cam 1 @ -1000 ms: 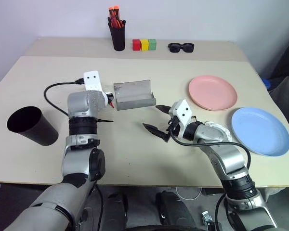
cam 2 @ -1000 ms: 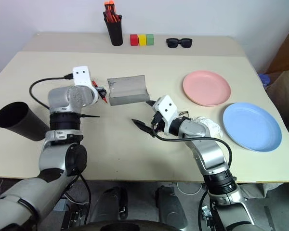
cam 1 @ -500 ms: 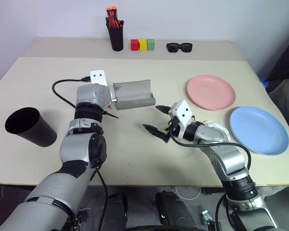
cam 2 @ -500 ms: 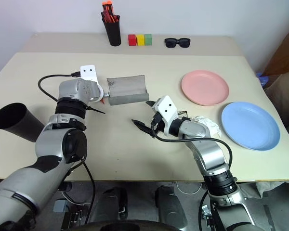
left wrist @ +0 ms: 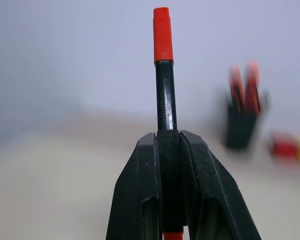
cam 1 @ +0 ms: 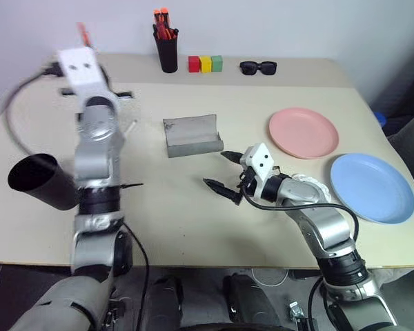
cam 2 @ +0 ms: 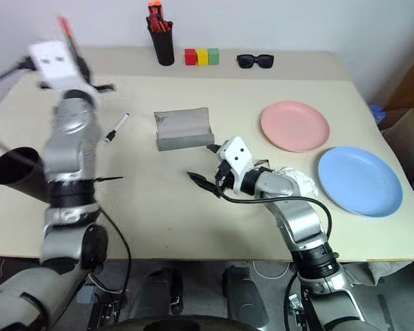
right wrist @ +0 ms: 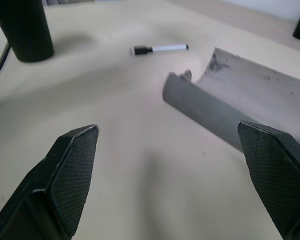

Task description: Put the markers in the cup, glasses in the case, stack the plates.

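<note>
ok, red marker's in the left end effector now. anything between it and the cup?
Nothing visible. The left end effector holds the red marker raised above the table's left side; the cup stands upright below it at the left edge, its mouth unobstructed. The white marker lies off to the side.

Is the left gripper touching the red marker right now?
Touching. In the left wrist view the left gripper is shut on the red marker, its two black fingers pressed against the barrel on both sides, no gap showing.

Beige table (cam 1: 193, 214) against a plain pale wall (cam 1: 276, 27), dark floor (cam 1: 7, 283) beneath, even light
</note>
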`<state>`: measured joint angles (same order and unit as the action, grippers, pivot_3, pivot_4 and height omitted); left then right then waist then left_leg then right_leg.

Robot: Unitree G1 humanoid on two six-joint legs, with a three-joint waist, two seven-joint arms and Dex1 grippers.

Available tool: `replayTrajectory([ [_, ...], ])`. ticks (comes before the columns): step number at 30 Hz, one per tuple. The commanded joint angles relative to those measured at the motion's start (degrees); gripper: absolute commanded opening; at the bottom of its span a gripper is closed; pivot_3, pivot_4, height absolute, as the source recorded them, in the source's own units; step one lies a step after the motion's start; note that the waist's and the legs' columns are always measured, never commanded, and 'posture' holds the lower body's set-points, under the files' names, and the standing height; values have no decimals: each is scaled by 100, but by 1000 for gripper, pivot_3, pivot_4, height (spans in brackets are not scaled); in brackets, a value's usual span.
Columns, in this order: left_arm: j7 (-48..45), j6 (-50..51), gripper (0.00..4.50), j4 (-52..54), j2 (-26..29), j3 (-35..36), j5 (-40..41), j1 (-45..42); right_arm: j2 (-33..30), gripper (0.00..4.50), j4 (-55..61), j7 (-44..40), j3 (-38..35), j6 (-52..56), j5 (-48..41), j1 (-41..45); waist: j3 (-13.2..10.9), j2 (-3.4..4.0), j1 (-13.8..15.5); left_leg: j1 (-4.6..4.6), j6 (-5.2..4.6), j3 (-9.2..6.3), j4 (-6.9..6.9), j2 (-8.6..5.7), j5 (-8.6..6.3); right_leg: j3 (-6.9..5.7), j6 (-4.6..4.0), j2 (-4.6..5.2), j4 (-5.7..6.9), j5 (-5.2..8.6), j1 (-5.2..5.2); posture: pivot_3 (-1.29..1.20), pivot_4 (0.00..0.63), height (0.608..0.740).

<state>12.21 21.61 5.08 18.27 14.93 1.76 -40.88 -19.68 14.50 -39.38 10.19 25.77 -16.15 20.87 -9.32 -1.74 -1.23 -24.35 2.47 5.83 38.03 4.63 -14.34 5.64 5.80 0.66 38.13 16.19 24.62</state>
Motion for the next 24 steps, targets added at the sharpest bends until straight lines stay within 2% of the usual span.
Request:
replayTrajectory([
  [1, -77, -124, 13, 1626, 435, 372, -456, 767, 221, 4500, -6, -85, -224, -62, -396, 170, 1, 0, 18, 0, -1, -1, 1, 1, -1, -1, 0, 0, 2, 0, -1, 0, 150, 722],
  [4, -17, 44, 13, 2397, 468, 803, -584, 1567, 380, 4500, -122, -267, -203, -106, -611, 295, 2, -3, 46, 2, -28, -2, 8, 1, -16, -4, -1, 1, 4, 0, -7, 0, 150, 722],
  [8, 82, 89, 13, 2826, 276, 1069, -707, 2229, 561, 4500, -218, -564, -116, -151, -843, 439, 12, -20, 75, 2, -32, -8, 18, 1, -17, -8, -2, 2, 3, 0, -15, 0, 150, 722],
  [13, 159, -40, 13, 2964, -93, 1092, -753, 2654, 863, 4500, -184, -878, 67, -179, -1103, 542, 16, -25, 38, 5, -34, -12, 18, 4, -19, -12, -2, 0, 4, 0, -17, 0, 150, 722],
  [24, 408, -518, 13, 2905, -645, 1104, -993, 3318, 1117, 4500, -306, -903, 272, -225, -1086, 530, 17, -27, 24, 5, -35, -11, 16, 5, -19, -13, -3, 2, 2, 0, -16, 0, 150, 722],
])
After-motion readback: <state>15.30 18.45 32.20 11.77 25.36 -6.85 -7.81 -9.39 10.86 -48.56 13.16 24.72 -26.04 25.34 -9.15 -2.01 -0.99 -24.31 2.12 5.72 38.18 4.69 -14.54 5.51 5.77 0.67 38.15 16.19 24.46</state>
